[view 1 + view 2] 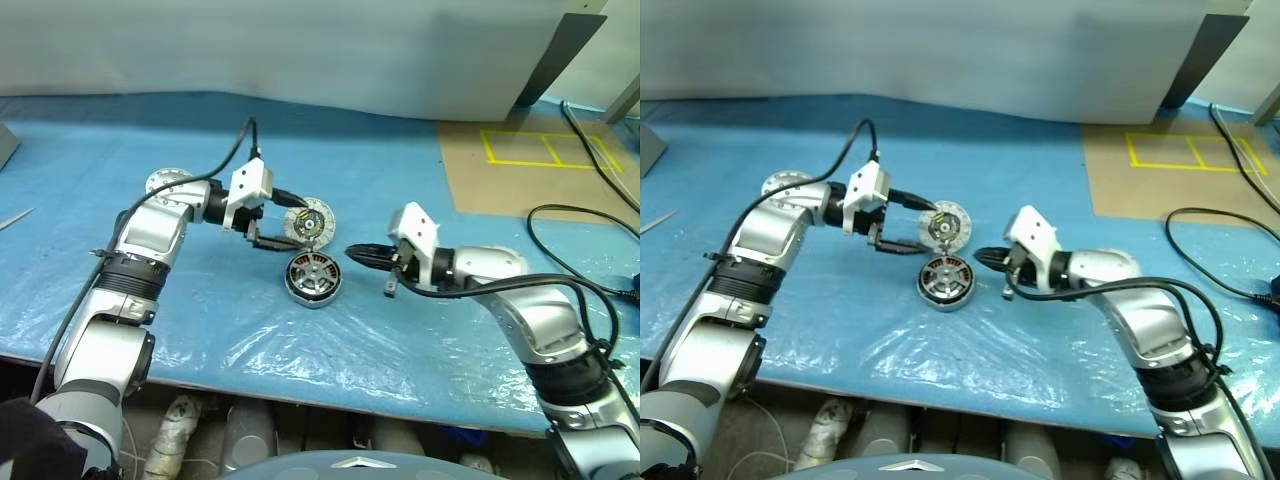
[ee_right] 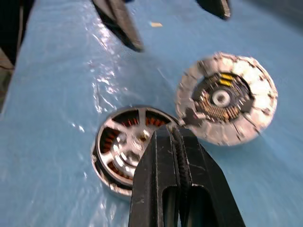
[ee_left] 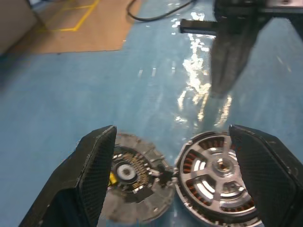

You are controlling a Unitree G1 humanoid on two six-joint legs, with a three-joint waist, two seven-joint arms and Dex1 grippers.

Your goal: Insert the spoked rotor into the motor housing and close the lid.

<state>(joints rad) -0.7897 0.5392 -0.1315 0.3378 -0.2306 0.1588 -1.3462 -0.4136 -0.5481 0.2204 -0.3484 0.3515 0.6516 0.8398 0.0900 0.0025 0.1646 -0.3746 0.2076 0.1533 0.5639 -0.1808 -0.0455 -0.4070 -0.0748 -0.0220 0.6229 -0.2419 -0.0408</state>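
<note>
We see a spoked piece seated in the motor housing [image 1: 314, 277], the lid [image 1: 308, 222] off beside it, our left gripper [image 1: 276, 220] jaws part open, right gripper [image 1: 357, 254] clamped empty.

One motor housing [image 1: 314, 277], one lid [image 1: 308, 222] — two discs.

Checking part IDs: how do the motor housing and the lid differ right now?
The motor housing shows copper-brown windings under silver spokes; the lid shows a whitish segmented rim around a dark centre. The housing lies nearer the robot, the lid beyond it, close beside the left pincer. Both are round, similar in width, on the blue table cover.
</note>
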